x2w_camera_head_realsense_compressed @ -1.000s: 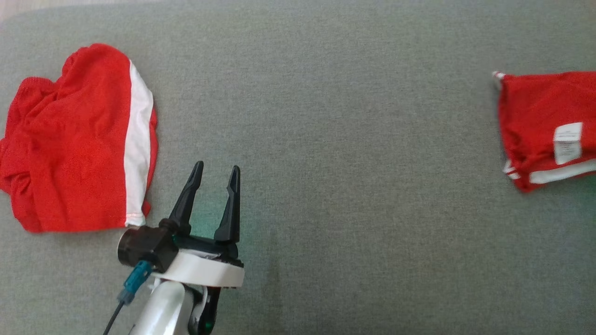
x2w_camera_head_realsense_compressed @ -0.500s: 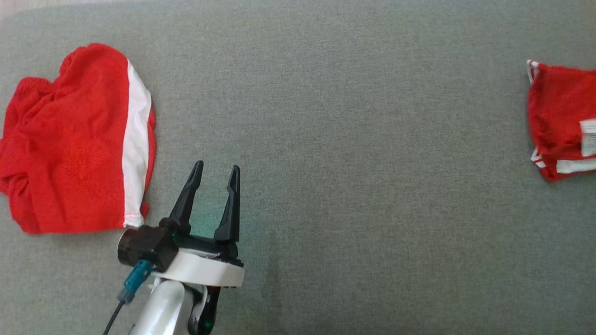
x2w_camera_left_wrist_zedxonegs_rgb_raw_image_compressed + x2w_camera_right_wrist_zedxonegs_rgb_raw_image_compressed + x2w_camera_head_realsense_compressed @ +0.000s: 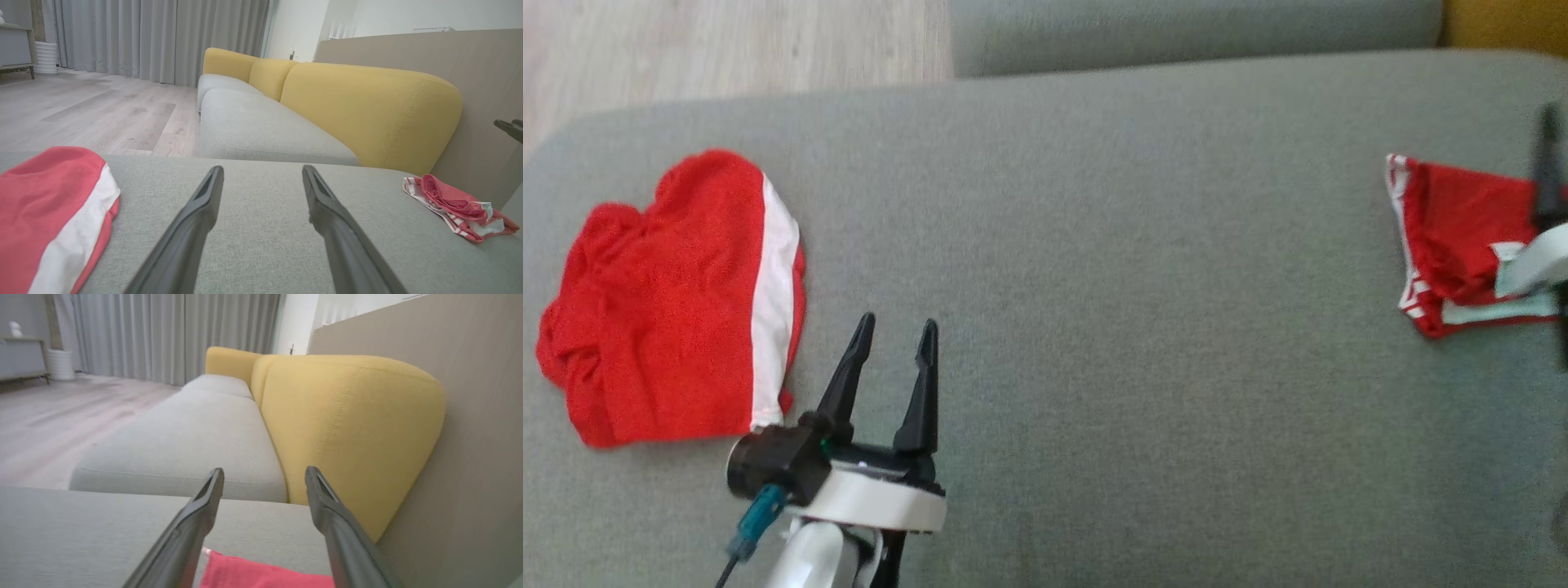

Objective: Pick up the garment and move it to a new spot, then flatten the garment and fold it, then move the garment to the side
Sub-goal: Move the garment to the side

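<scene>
Right gripper (image 3: pixel 264 473) jaws wide, gripping nothing; folded red garment (image 3: pixel 261 575) lies beneath, between the 2 fingers. Left gripper (image 3: pixel 897 322) jaws wide, just beside other red garment (image 3: pixel 670 302).

**By the count: two pairs and a trio**

Two red-and-white garments, the larger garment (image 3: pixel 662 302) and the smaller garment (image 3: pixel 1454 237), lie on one grey cushion (image 3: pixel 1135 286). Two grippers are in shot, the left gripper (image 3: pixel 897 322) and the right gripper (image 3: pixel 264 473), each with two dark fingers (image 3: pixel 196 228). Beyond them are two more grey seat cushions (image 3: pixel 261 130) and three yellow back cushions (image 3: pixel 367 110).
</scene>
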